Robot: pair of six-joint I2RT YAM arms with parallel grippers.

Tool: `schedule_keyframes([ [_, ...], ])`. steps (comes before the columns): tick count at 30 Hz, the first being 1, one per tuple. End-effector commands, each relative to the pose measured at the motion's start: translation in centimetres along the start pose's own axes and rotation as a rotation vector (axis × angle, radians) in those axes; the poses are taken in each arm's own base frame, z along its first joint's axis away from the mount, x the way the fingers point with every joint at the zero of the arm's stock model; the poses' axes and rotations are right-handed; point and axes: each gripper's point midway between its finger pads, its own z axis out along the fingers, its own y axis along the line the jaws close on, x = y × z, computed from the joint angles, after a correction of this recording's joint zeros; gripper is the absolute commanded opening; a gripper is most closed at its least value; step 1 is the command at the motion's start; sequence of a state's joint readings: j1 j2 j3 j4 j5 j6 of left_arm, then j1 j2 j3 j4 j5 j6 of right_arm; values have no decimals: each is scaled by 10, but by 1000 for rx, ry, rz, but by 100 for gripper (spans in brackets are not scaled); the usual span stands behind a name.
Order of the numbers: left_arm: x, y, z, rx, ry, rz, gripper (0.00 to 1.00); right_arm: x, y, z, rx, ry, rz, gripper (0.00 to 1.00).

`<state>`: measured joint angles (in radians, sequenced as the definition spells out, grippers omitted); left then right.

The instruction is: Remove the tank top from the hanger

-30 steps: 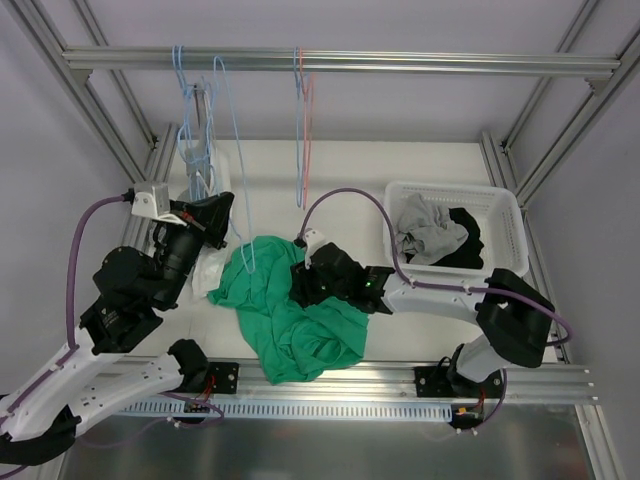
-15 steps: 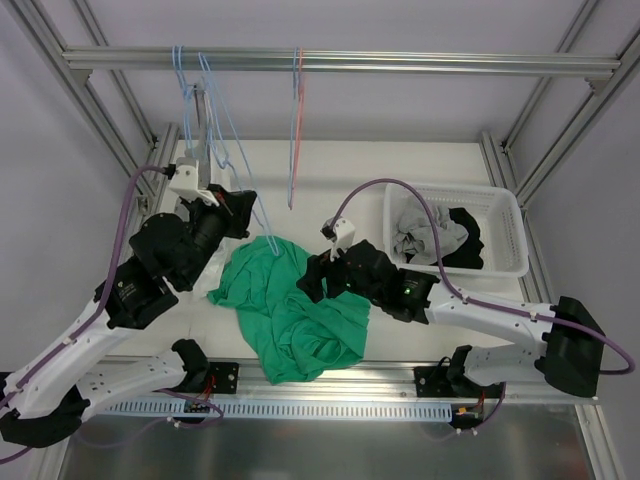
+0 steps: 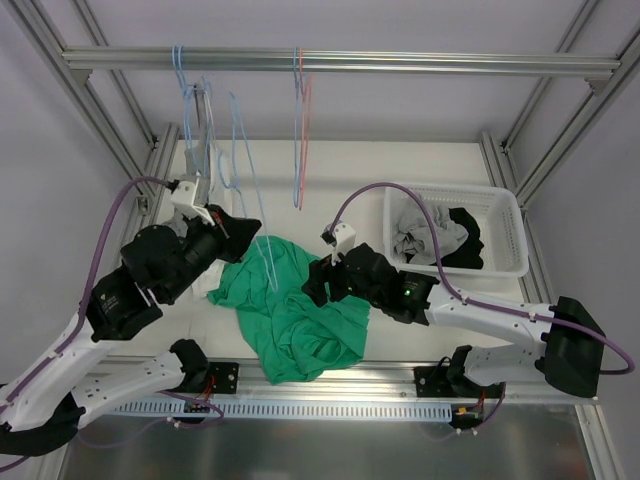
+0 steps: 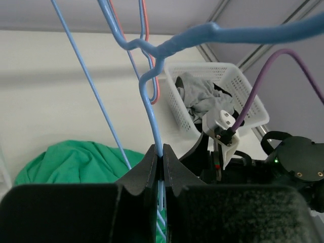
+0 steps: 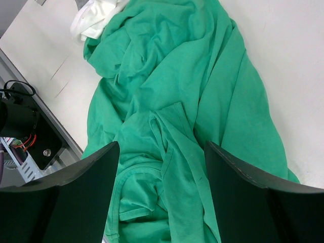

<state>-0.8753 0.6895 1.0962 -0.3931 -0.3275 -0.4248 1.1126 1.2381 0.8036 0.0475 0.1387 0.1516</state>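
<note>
Two shifts since a second ago: the right fingers (image 3: pixel 312 283) have spread wide and hold nothing, and the left arm has carried its blue hanger (image 3: pixel 243 160) to the right. The left fingers (image 4: pixel 162 157) are clamped on that hanger's thin wire. One green tank top (image 3: pixel 295 315) lies crumpled in soft folds on the white table (image 3: pixel 350 180), below the open right fingers; the hanger's lower end overlaps it from above, so whether they are apart is unclear. One white cloth (image 5: pixel 93 15) peeks from under it. One white slatted basket (image 3: pixel 510 225) holds grey and black garments. One pink hanger (image 3: pixel 305 120) hangs from the metal rail (image 3: pixel 420 64).
</note>
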Motion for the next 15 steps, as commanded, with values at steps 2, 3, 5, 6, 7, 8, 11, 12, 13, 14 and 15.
schedule_keyframes([
  [2, 12, -5, 13, -28, 147, 64, 0, -17, 6, -1, -9, -54, -11, 72],
  [3, 14, -7, 17, -31, 172, 78, 0, -17, 5, -2, -9, -55, -11, 72],
  [5, 19, -3, 26, -71, 214, 109, 0, -18, 6, -3, -13, -58, -10, 72],
  [6, 18, 0, 30, -91, 220, 116, 0, -20, 6, -6, -16, -67, -7, 72],
  [7, 24, 2, 35, -100, 256, 128, 0, -20, 7, -8, -21, -70, -7, 72],
  [8, 17, 1, 37, -96, 252, 134, 0, -19, 5, -9, -18, -71, -5, 72],
  [11, 9, 12, 51, -108, 272, 118, 0, -20, 4, -15, -19, -84, -6, 72],
  [12, 2, 22, 54, -132, 269, 105, 0, -22, 4, -19, -21, -95, -4, 72],
  [13, 2, 22, 58, -127, 283, 115, 0, -21, 3, -20, -19, -95, -6, 72],
  [14, -8, 17, 58, -102, 269, 115, 0, -20, 2, -21, -18, -94, -9, 72],
  [15, -14, 15, 59, -90, 265, 118, 0, -20, 1, -22, -17, -95, -10, 72],
])
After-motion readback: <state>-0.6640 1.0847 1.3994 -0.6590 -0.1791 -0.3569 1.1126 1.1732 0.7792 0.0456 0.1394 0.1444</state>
